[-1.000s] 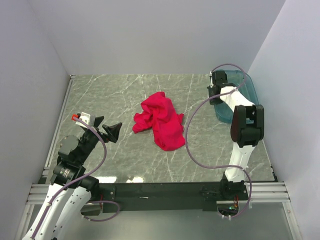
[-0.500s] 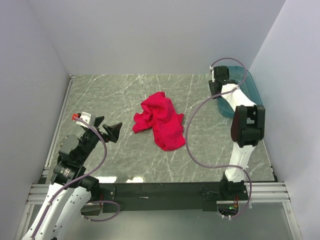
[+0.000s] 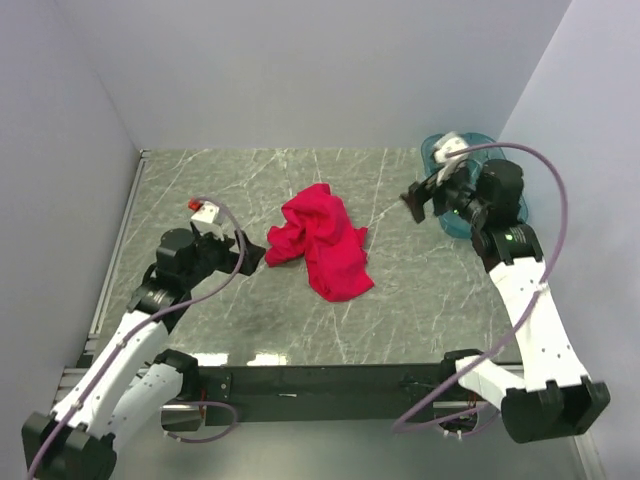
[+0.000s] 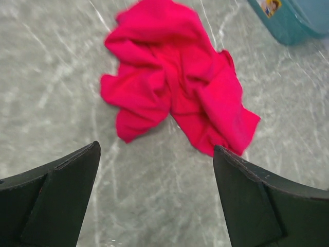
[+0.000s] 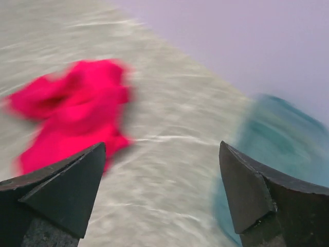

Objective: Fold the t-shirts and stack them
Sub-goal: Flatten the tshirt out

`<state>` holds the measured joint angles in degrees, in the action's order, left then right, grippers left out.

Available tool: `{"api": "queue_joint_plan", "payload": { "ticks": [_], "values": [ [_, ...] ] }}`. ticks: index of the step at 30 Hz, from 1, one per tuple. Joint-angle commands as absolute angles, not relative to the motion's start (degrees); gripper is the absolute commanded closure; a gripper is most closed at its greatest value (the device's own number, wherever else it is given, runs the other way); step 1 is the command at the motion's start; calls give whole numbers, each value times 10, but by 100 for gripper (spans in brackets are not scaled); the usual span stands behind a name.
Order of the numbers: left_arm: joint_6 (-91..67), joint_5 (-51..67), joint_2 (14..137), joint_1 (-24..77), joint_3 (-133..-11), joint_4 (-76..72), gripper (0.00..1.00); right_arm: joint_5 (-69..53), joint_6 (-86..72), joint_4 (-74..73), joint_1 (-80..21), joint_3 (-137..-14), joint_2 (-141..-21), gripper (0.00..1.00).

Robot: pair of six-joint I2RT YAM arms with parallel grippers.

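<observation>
**Item:** one plain bright red fabric t-shirt [image 3: 322, 245], soft and limp, heaped in a crumpled mound with deep folds. No sleeve or neckline can be told apart. It lies mid-table, unfolded, and is touched by neither arm. Its position is unchanged from a second ago.

**Left gripper** [image 3: 248, 252], black wedge-shaped fingers: the jaws are spread wide and nothing is held. It has been brought forward from the near left and is now set just beside the t-shirt's left edge, pointed at it.

**Right gripper** [image 3: 415, 200], same pattern: it is seen released and empty in its motion-blurred wrist view. It has been lifted up at the far-right corner, the jaws having parted on the way.

**Judged:** the left arm is being closed in for a first grasp, and spreading the cloth flat is not yet begun.

**Support:** grey-green marble-patterned hard table [image 3: 230, 180], smooth and faintly glossy.

**Adjacent:** translucent teal rigid plastic bin [image 4: 288, 23], at far right, well apart from the t-shirt.
</observation>
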<state>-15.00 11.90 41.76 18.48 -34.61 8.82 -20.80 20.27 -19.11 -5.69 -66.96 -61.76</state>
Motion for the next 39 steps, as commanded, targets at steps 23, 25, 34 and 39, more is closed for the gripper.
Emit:
{"api": "queue_joint_plan", "payload": {
  "ticks": [23, 25, 34, 39],
  "values": [
    [76, 228, 1109, 209, -847, 124, 33, -602, 257, -284, 22, -483, -607, 8],
    [97, 224, 1138, 209, -869, 140, 32, -601, 257, -285, 23, -483, -608, 8],
    [171, 220, 1222, 208, -961, 196, 32, -601, 262, -287, 23, -482, -613, 8],
    [163, 261, 1250, 208, -997, 200, 50, -601, 268, -291, 23, -481, -620, 8]
  ]
}}
